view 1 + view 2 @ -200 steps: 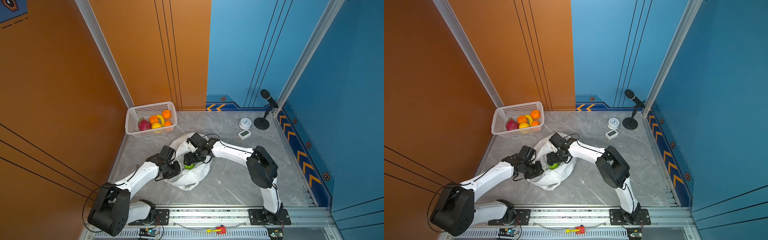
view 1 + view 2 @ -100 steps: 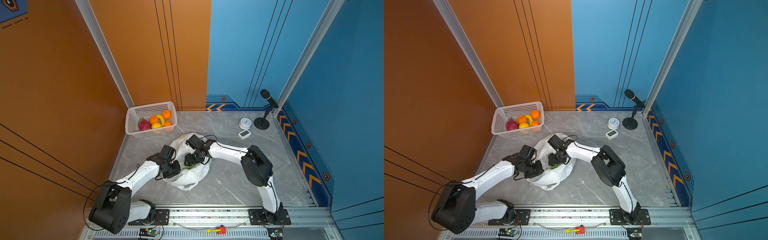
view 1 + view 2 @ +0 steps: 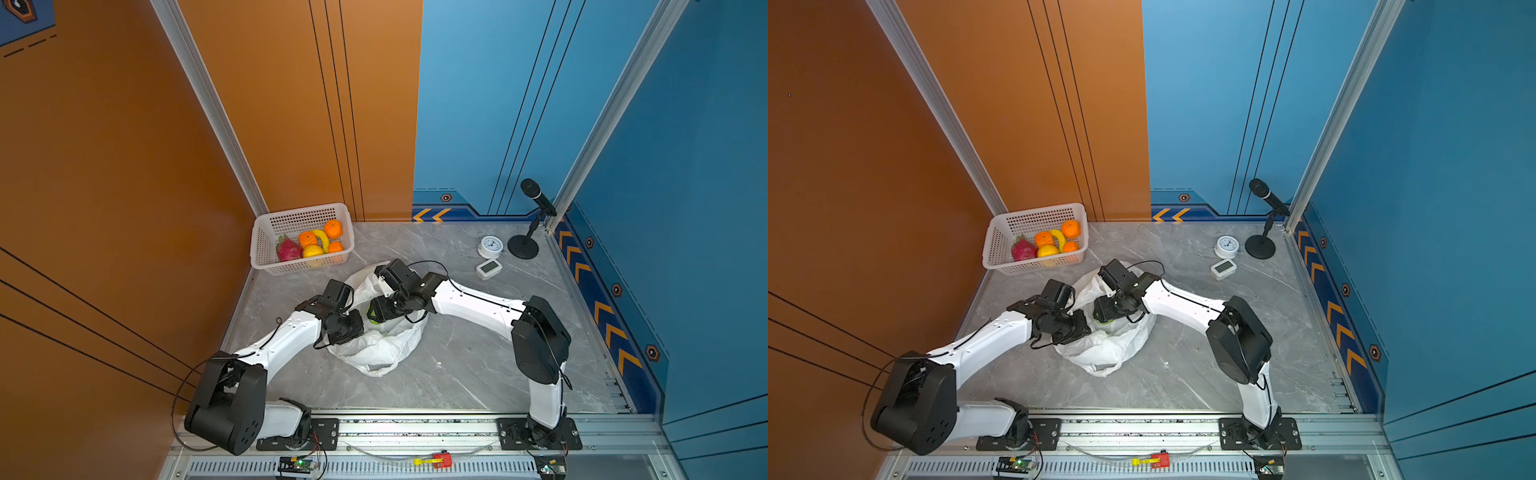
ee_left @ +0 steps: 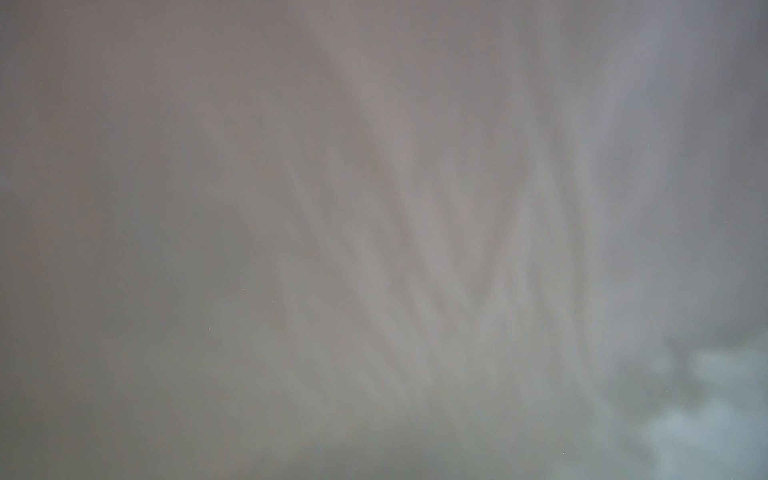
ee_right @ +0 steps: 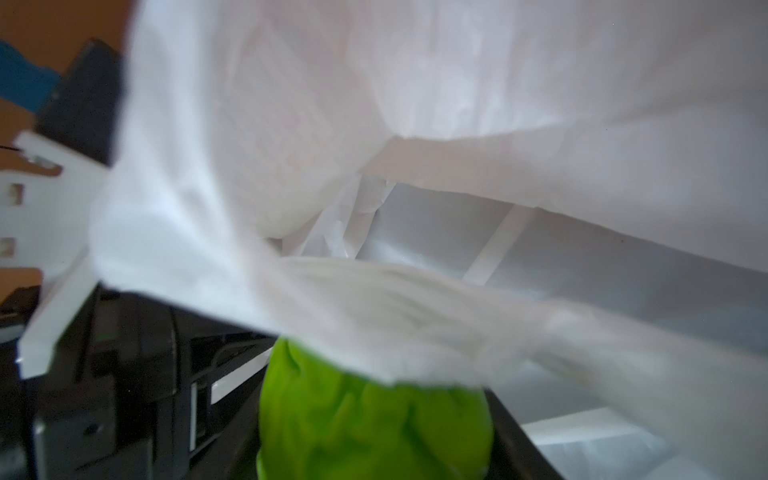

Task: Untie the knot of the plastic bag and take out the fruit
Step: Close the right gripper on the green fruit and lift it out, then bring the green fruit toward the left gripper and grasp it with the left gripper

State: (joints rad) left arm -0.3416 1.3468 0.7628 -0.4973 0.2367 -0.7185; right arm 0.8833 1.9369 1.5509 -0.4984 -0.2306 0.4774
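Observation:
The plastic bag (image 3: 380, 349) (image 3: 1104, 349) lies crumpled and open-mouthed on the grey floor in both top views. The knot is out of view. My right gripper (image 3: 376, 311) (image 3: 1102, 309) reaches into the bag's mouth. It is shut on a green fruit (image 5: 374, 432) (image 3: 372, 316), with dark fingers on both sides and a white fold of bag draped over the top. My left gripper (image 3: 353, 328) (image 3: 1081, 328) presses against the bag's left edge, its jaws hidden. Blurred plastic (image 4: 415, 249) fills the left wrist view.
A white perforated basket (image 3: 266, 245) at the back left holds oranges (image 3: 333, 229), a pink dragon fruit (image 3: 287, 249) and a banana. A round clock (image 3: 491, 246), a small white meter (image 3: 488, 269) and a microphone stand (image 3: 524, 245) stand at the back right.
My right gripper's jaws have closed in on the green fruit and carried it slightly up and back inside the bag. The left arm has also moved a little toward the back.

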